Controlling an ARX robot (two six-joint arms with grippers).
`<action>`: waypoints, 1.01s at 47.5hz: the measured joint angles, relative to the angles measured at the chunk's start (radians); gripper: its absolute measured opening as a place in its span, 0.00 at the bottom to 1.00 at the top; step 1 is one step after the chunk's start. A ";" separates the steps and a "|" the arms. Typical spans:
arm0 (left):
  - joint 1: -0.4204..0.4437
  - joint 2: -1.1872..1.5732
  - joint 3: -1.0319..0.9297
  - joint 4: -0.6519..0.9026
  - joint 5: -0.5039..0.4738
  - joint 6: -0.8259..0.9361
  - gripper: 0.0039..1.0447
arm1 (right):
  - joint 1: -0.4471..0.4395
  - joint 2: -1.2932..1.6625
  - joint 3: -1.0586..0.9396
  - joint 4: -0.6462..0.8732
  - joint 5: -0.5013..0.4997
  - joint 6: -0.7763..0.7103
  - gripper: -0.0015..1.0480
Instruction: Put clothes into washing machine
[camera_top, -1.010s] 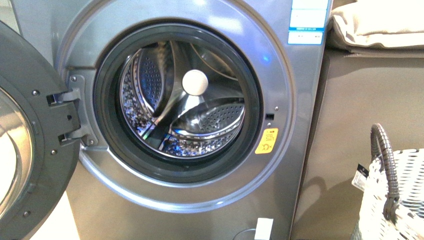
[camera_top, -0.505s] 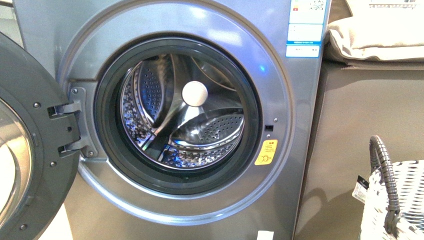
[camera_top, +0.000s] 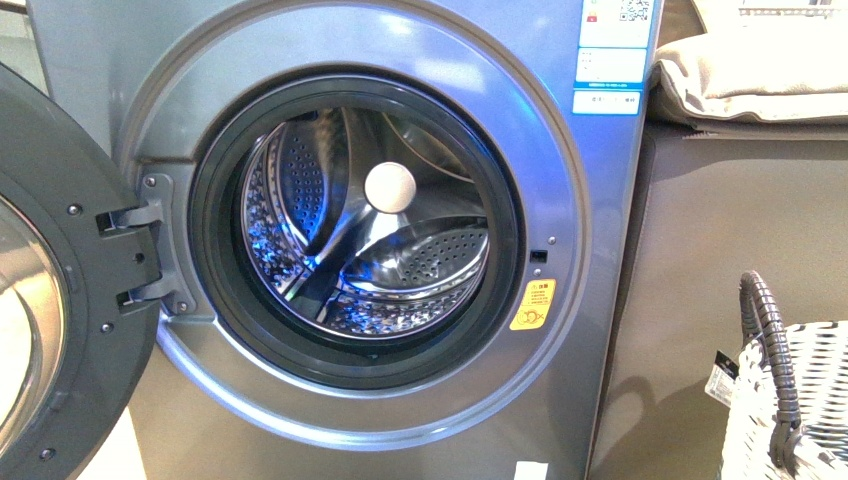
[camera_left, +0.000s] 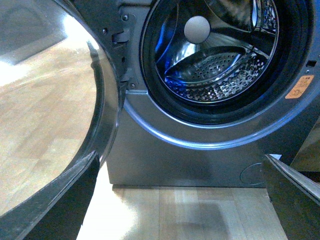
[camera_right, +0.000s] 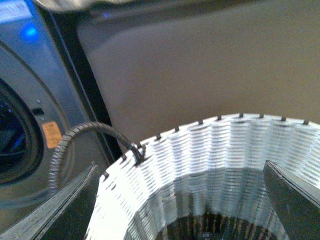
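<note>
The silver-grey washing machine (camera_top: 300, 430) fills the front view, its door (camera_top: 70, 300) swung open to the left. Nothing lies in its steel drum (camera_top: 400, 260). A yellow sticker (camera_top: 532, 304) sits right of the porthole. Neither arm shows in the front view. My left gripper (camera_left: 182, 205) is open and holds nothing; it hangs low over the wooden floor, facing the washing machine (camera_left: 185, 165). My right gripper (camera_right: 182, 205) is open above the mouth of the white woven basket (camera_right: 210, 150). Something dark shows deep in the basket (camera_right: 225, 227); I cannot tell whether it is the clothes.
The basket (camera_top: 800, 400) with its grey handle (camera_top: 770, 340) stands at the lower right, beside a brown cabinet (camera_top: 720, 230). A folded beige cloth (camera_top: 750, 70) lies on top of the cabinet. The open door's glass (camera_left: 50, 100) is close to my left gripper.
Between one second and half a second ago the washer and basket slid lower in the front view. Nothing has moved since then.
</note>
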 joint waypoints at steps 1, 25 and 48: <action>0.000 0.000 0.000 0.000 0.000 0.000 0.94 | 0.005 0.039 0.013 -0.006 0.007 -0.004 0.93; 0.000 0.000 0.000 0.000 0.000 0.000 0.94 | 0.124 1.137 0.449 0.103 0.328 -0.074 0.93; 0.000 0.000 0.000 0.000 0.000 0.000 0.94 | 0.076 1.670 0.812 0.004 0.356 -0.033 0.93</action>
